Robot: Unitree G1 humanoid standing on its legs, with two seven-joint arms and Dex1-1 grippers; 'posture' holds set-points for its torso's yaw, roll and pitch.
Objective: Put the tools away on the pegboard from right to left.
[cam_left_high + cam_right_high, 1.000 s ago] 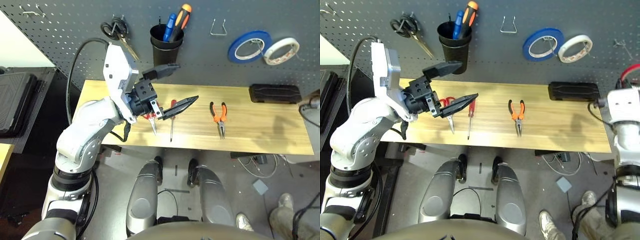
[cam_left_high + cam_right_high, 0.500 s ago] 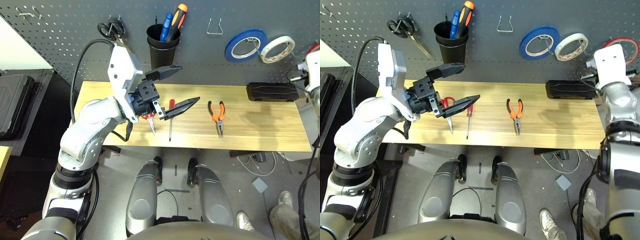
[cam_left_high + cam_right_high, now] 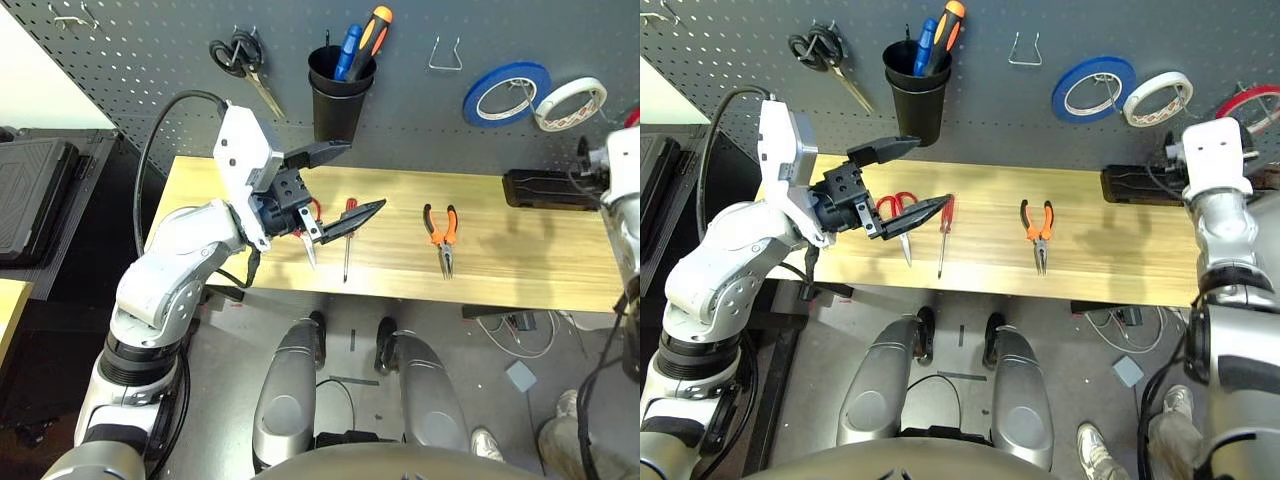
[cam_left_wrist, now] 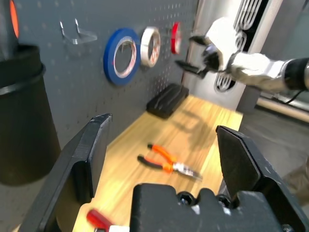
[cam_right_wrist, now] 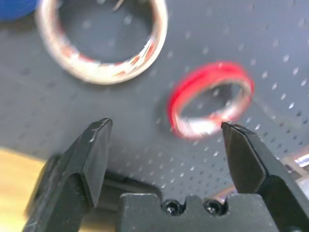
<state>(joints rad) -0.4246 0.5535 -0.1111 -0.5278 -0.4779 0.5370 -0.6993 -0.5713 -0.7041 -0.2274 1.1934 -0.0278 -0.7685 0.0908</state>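
Your red tape ring (image 5: 211, 99) hangs flat on the pegboard (image 3: 760, 60), far right. Your right gripper (image 5: 166, 145) is wide open, holding nothing. Your left gripper (image 3: 325, 180) is wide open above the scissors (image 3: 895, 210).

No text, label, brand, number or sign is showing legibly in any view.
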